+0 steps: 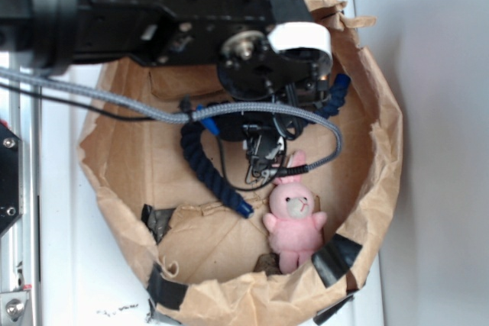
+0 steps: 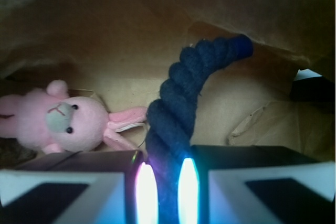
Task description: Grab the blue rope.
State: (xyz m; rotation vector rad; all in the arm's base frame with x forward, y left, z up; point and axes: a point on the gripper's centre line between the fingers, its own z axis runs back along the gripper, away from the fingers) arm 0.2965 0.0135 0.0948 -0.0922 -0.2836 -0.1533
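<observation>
The blue rope (image 1: 200,159) is a thick dark navy twisted cord lying inside the brown paper bag (image 1: 374,181); one bright-blue bound end points down near the bag's middle. In the wrist view the blue rope (image 2: 178,103) runs straight up out of my gripper (image 2: 167,192), whose two fingers press against it on both sides. From outside, my gripper (image 1: 263,150) is down inside the bag, mostly hidden under the arm. A pink plush bunny (image 1: 294,219) lies just below it; in the wrist view this bunny (image 2: 68,121) is at the left.
The bag's crumpled walls ring the work area, patched with black tape (image 1: 336,257). A thin grey braided cable (image 1: 137,104) crosses above the bag. White table surface (image 1: 428,112) lies to the right, a metal rail (image 1: 19,265) at the left.
</observation>
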